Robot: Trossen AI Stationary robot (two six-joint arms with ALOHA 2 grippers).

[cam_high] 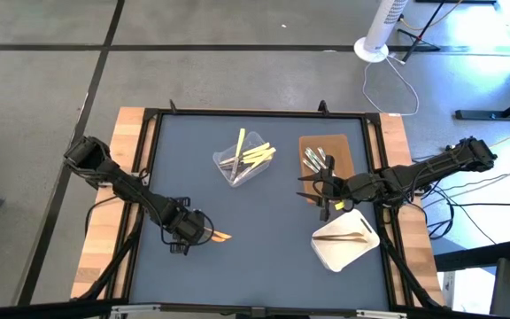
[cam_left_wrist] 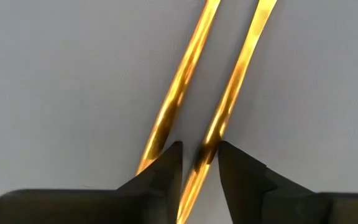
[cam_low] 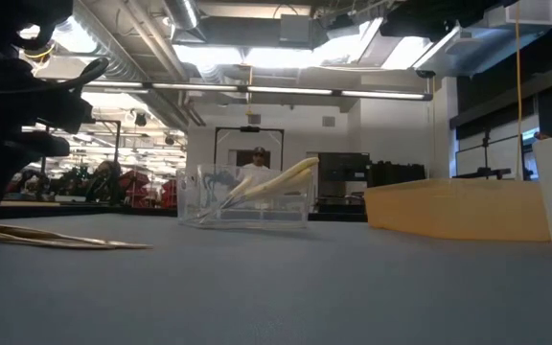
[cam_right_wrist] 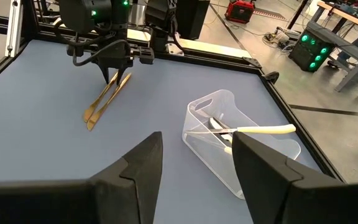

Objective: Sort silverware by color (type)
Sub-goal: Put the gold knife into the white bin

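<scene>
Two orange utensils (cam_left_wrist: 229,106) lie side by side on the mat (cam_high: 193,195). Left gripper (cam_left_wrist: 199,163) is down on them, jaws slightly apart; one stick runs between the fingertips, the other just outside one finger (cam_left_wrist: 160,177). Right gripper (cam_right_wrist: 194,158) hangs jaws half open; ahead of them sits the clear tub (cam_right_wrist: 241,140), holding yellow utensils (cam_high: 255,155) and silver ones (tangled, count unclear). More silver utensils (cam_high: 315,159) on the brown tray (cam_high: 339,146); brown utensils (cam_high: 339,236) on the white tray (cam_high: 348,252).
</scene>
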